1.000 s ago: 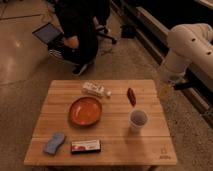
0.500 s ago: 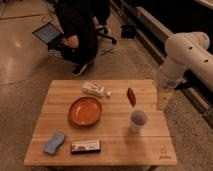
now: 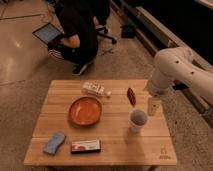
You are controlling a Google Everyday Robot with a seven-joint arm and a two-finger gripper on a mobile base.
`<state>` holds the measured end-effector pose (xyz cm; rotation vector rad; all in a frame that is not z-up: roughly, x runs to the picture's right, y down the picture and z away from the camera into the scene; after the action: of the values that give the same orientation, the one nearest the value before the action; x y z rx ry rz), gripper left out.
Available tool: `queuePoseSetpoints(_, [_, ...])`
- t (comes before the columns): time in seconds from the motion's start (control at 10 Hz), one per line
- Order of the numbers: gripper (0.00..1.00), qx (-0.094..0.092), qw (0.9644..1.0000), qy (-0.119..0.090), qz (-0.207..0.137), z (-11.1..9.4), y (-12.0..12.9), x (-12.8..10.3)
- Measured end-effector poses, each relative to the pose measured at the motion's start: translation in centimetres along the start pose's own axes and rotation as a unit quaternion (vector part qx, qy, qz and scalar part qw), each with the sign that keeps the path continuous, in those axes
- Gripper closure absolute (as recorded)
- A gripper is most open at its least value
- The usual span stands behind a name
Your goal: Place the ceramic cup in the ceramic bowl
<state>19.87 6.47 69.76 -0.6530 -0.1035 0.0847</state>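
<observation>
The ceramic cup (image 3: 138,120) is small and white with a greyish inside; it stands upright on the right part of the wooden table (image 3: 115,145). The ceramic bowl (image 3: 85,110) is wide, orange-brown and glossy, left of the cup near the table's middle, and empty. My gripper (image 3: 154,106) hangs from the white arm (image 3: 172,70) over the table's right edge, just right of and slightly behind the cup, a little above the tabletop.
A clear plastic bottle (image 3: 96,90) lies behind the bowl. A small red item (image 3: 131,96) lies behind the cup. A blue sponge (image 3: 54,143) and a flat red-and-white packet (image 3: 85,146) sit at the front left. A person (image 3: 77,30) crouches beyond the table.
The arm has swung in from the far right and down, bringing the gripper over the table's right edge close to the cup. The objects on the table have not moved.
</observation>
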Motion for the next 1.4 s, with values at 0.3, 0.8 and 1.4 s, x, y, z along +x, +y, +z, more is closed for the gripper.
queuePoseSetpoints(0.3, [0.20, -0.008, 0.9999, 0.006, -0.006, 4.1, -0.2, -0.5])
queuePoseSetpoints(0.8, [0.20, -0.027, 0.9992, 0.024, -0.016, 8.8, -1.3, -1.5])
queuePoseSetpoints(1.4, [0.61, -0.052, 0.9975, 0.047, -0.010, 12.1, -1.6, -0.5])
